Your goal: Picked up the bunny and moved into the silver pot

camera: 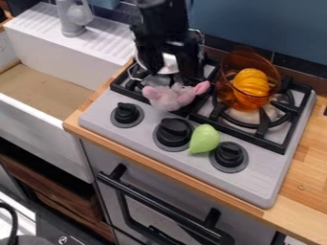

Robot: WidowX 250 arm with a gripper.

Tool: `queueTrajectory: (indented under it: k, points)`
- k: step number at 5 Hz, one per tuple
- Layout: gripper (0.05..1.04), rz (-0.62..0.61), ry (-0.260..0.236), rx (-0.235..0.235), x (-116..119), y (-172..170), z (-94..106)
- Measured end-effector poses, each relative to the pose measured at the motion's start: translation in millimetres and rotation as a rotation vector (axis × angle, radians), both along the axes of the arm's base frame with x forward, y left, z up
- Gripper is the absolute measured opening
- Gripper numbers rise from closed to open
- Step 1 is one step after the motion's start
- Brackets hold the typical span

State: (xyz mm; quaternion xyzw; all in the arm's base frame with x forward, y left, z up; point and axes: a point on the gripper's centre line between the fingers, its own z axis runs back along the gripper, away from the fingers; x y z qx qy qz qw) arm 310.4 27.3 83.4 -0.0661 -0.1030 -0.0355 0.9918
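- Nearest me I have the oven's black handle [163, 208]; above it, the wooden counter edge [134, 155] runs at a slant under the stove [150, 136].
- Next come three black knobs [174, 130] along the stove's front; a green, pear-shaped toy [204, 139] lies between the middle knob and the one on the view's right.
- Beyond the knobs I see my bunny [169, 98], at the front of the black grate [121, 87] on the view's left side; it lies outside the silver pot, on the near side of it.
- Against the gripper [171, 75], the bunny sits just below and in front of the fingertips, very near them; I can't tell whether they touch it.
- The bunny looks soft and plush, its body pale pink going greyish; one pink ear points to each side of the view, and the small features between them are too blurred for me to make out.
- My gripper hangs from the top edge, fingers spread wide, nothing clamped that I can see; the silver pot [168, 62] shows behind, in the gap.
- Across on the other burner stands a clear amber pot [260, 60]; a ribbed orange-yellow toy [252, 82] is in it.
- Off to the view's left, the white sink [41, 129]; its grey faucet [74, 19] stands farther back.
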Motion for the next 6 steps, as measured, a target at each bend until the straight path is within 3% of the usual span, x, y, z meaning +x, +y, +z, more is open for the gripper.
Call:
queueTrajectory:
  k: [2,3,5,6]
  points:
    - [0.993,0.011,-0.002,-0.002,0,-11,-20.4]
    - [0.993,0.044,-0.021,0.048,3,-12,-33.0]
    - [0.948,0.024,0.005,0.095,-6,-15,-45.5]
    - [0.691,0.025,0.011,0.092,-4,-14,-44.2]
